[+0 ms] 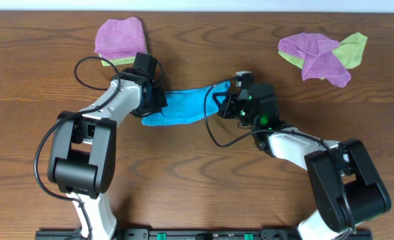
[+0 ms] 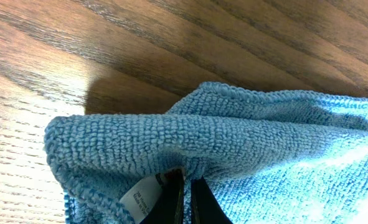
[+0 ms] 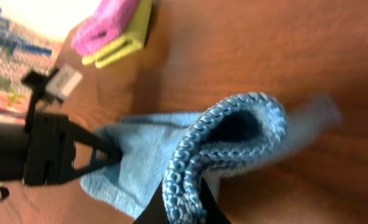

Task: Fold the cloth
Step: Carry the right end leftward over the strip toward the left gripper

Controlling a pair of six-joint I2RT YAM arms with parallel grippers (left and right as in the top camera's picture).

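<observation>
The sky-blue cloth (image 1: pixel 180 107) is stretched in a band between my two grippers over the middle of the table. My left gripper (image 1: pixel 151 101) is shut on its left end; in the left wrist view the black fingers (image 2: pixel 187 198) pinch the fuzzy cloth (image 2: pixel 233 137) next to a white label (image 2: pixel 140 196). My right gripper (image 1: pixel 222 101) is shut on the right end; in the right wrist view the fingers (image 3: pixel 185 208) clamp a bunched hem of the cloth (image 3: pixel 233 134). The left gripper (image 3: pixel 90 152) shows there too, holding the far end.
A folded purple cloth on a light green one (image 1: pixel 120 40) lies at the back left, also in the right wrist view (image 3: pixel 112 31). A loose heap of purple and light green cloths (image 1: pixel 323 57) lies at the back right. The table is brown wood (image 1: pixel 197 180).
</observation>
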